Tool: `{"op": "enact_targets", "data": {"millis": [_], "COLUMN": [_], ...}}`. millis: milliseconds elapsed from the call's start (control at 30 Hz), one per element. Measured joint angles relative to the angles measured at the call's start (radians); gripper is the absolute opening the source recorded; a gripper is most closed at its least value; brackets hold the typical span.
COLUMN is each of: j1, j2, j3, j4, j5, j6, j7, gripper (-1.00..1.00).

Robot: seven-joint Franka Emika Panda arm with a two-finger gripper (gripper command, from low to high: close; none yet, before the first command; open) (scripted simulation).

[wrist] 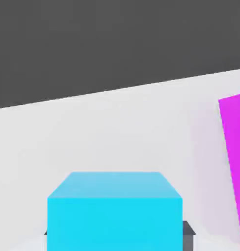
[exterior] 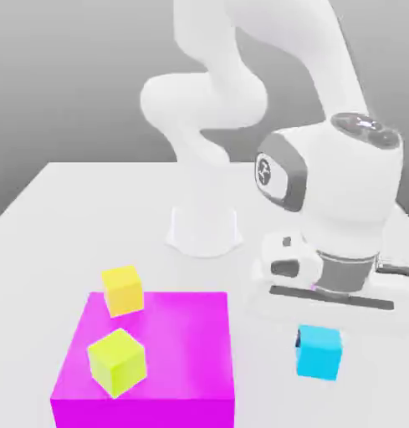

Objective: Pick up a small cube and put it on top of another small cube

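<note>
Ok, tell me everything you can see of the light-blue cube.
The light-blue cube is small, plain and smooth, matte-looking, with flat faces and no visible damage. It sits upright between the fingers, pressed at two opposite sides, to the exterior view's right of the big magenta block. I can't tell whether it clears the table.
</note>
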Motion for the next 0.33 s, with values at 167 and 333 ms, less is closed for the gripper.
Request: {"op": "enact_targets", "data": {"millis": [167, 333], "j1": [-0.247, -0.259], "j2": [-0.077, -0.033], "j3": [-0.114, -0.115], "j4": [0.037, 0.032], "j5": [0.103, 0.107], "j6": [-0.099, -0.048], "j7": [-0.019, -0.010], "gripper": [-1.00, 1.00]}}
